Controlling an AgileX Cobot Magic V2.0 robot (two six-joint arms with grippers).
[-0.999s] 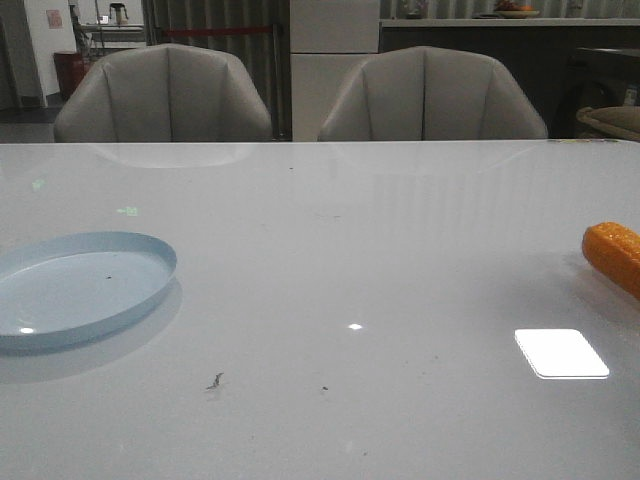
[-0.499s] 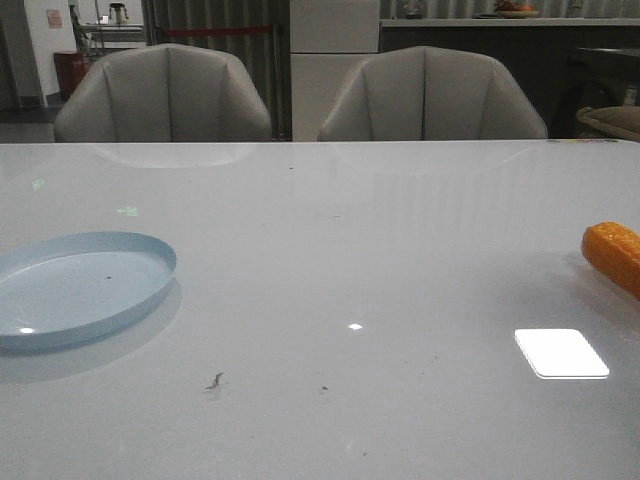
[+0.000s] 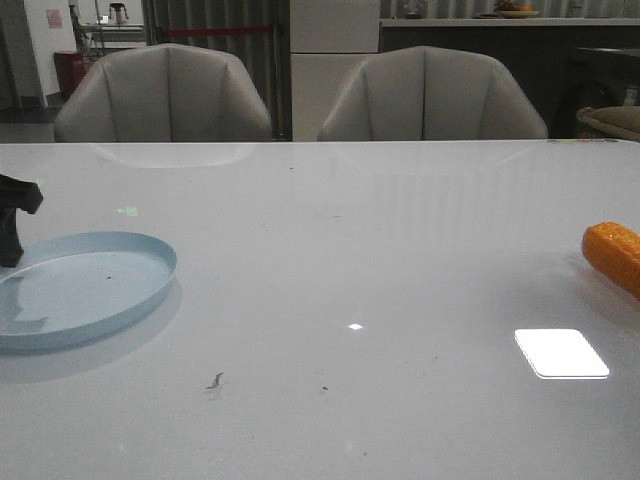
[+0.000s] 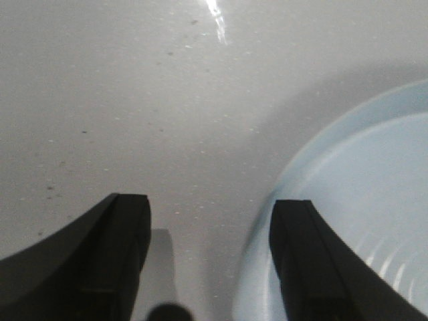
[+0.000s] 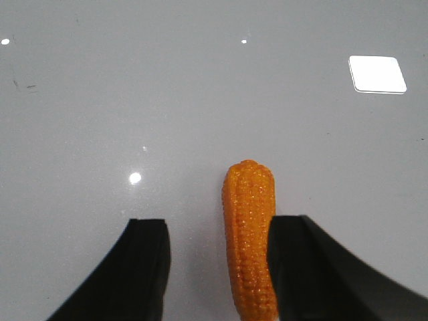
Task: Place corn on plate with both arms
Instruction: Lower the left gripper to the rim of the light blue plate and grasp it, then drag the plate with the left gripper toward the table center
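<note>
The orange-yellow corn lies on the table at the far right edge of the front view. In the right wrist view the corn lies between the open fingers of my right gripper, close beside one finger. The right gripper does not show in the front view. The pale-blue plate sits at the left. My left gripper shows at the far left, at the plate's back rim. In the left wrist view it is open and empty, one finger over the plate's rim.
The white glossy table carries a bright square light reflection near the front right and small dark specks near the front. Two grey chairs stand behind the far edge.
My left gripper has come into the front view at the far left, at the plate's back rim. The corn and plate have not moved.
</note>
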